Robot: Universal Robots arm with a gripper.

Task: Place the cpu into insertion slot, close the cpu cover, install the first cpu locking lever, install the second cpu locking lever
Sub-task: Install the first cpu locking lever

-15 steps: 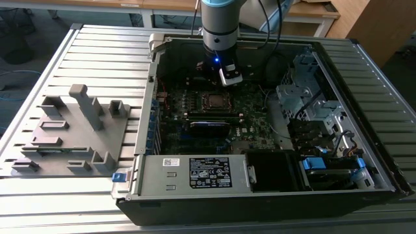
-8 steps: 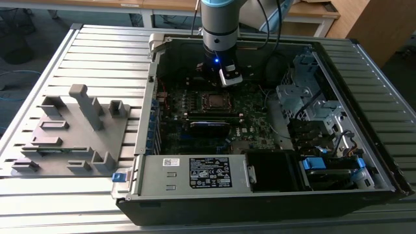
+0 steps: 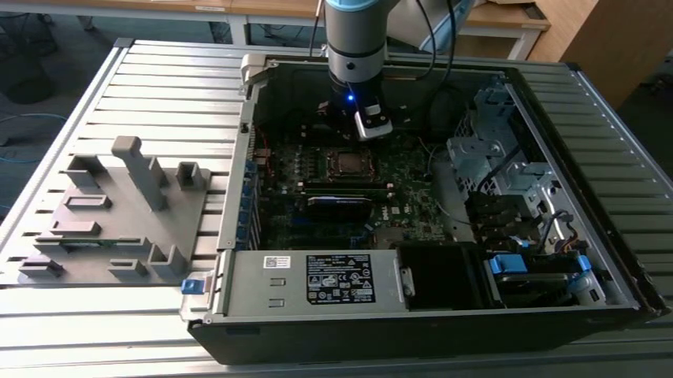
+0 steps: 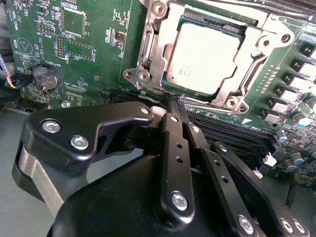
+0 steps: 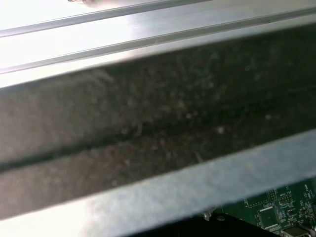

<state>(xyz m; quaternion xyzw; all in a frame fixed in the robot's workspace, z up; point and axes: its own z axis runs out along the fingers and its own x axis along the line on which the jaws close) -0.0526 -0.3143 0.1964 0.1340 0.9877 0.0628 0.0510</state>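
Arm [image 3: 352, 39] stands over the open computer case [image 3: 589, 260], which sits on a slatted metal bench [image 3: 158, 87]. At its tip the end effector [image 3: 368, 132] hangs close above the insertion slot.

Second wrist view:
- The cpu [image 4: 205, 59] lies flat in the insertion slot [image 4: 219, 17], silver top up.
- The cpu cover [image 4: 261, 49] is down over it. Its frame lies around the chip's edges and the chip shows through the window.
- The 2 black fingers [image 4: 173, 148] are drawn together, tips meeting at the slot's edge, right by the cover's rim.
- Cannot tell whether anything thin is pinched between the tips.
- A thin metal rod [image 4: 276, 6] runs along the far side of the slot from the fingers. Cannot tell whether it is latched.
- Long black memory slots [image 4: 227, 136] lie just beside the slot, on the side where the fingers are, and pass under them.
- A round coin cell [image 4: 45, 76] sits on the green motherboard [image 4: 98, 49], well apart from the slot.

Exterior view:
- The labelled grey power-supply box [image 3: 315, 279] is inside the case, well apart from the slot.
- A grey fixture block [image 3: 105, 213] sits outside the case on the bench, well apart from the slot.

First wrist view:
- A dark band of case wall [image 5: 148, 128] runs across, with bright bench slats beyond it.
- A corner of the green board is also in view.
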